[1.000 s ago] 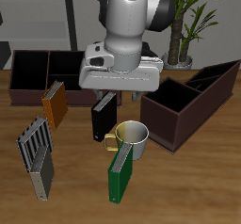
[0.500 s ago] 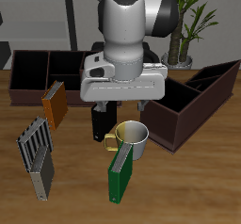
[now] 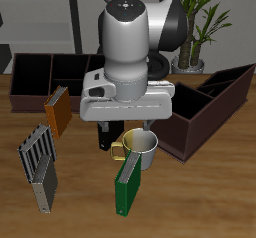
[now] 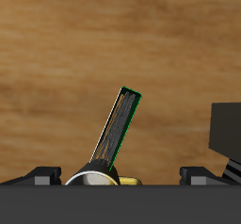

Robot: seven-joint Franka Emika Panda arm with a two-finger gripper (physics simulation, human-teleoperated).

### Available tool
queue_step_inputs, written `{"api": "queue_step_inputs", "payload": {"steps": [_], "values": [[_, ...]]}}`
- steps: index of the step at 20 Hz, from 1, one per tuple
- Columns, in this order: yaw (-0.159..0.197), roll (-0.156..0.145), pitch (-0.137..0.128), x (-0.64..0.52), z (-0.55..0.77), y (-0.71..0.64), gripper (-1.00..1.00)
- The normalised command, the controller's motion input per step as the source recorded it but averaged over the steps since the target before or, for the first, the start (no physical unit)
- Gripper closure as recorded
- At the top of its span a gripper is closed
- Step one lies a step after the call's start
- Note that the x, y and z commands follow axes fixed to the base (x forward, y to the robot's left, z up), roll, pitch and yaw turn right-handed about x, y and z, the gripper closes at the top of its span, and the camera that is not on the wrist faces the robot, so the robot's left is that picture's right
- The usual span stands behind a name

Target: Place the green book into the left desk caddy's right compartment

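Note:
The green book (image 3: 127,185) stands upright near the table's front edge, leaning against the mug (image 3: 141,147). It also shows in the wrist view (image 4: 118,124), edge-on with its pages visible. My gripper (image 3: 127,125) hangs over the mug, just behind the book, with its jaws wide apart and empty; in the wrist view (image 4: 122,176) both fingertips (image 4: 42,174) show far apart. The left desk caddy (image 3: 232,86) is the straight-set dark brown box at the back left, partly behind the arm. Its right compartment (image 3: 180,134) is the section at its right end, mostly hidden behind the arm.
A black book (image 3: 104,136) stands behind the mug, mostly hidden by my hand; it does not show in the wrist view (image 4: 226,129). An orange book (image 3: 58,112) and a grey file holder (image 3: 40,162) stand on the left, and a second brown caddy (image 3: 40,77) on the right.
My arm has moved toward the table's front edge and down, so the hand now covers most of the black book and hangs over the mug. The books and mug have not moved.

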Motion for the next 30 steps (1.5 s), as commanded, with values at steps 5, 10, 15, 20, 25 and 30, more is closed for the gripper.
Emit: {"api": "queue_step_inputs", "payload": {"steps": [5, 10, 15, 20, 25, 30], "values": [[-0.026, -0.009, 0.024, 0.11, -0.03, 0.05, -1.00], [-0.023, -0.019, 0.061, 0.17, -0.12, 0.08, -1.00], [-0.063, -0.028, 0.021, 0.11, -0.09, -0.18, -1.00], [-0.020, 0.014, -0.016, 0.01, -0.18, -0.03, -1.00], [-0.014, 0.017, -0.002, 0.06, -0.32, 0.11, -1.00], [-0.048, 0.007, -0.007, 0.02, -0.26, -0.01, -1.00]]}}
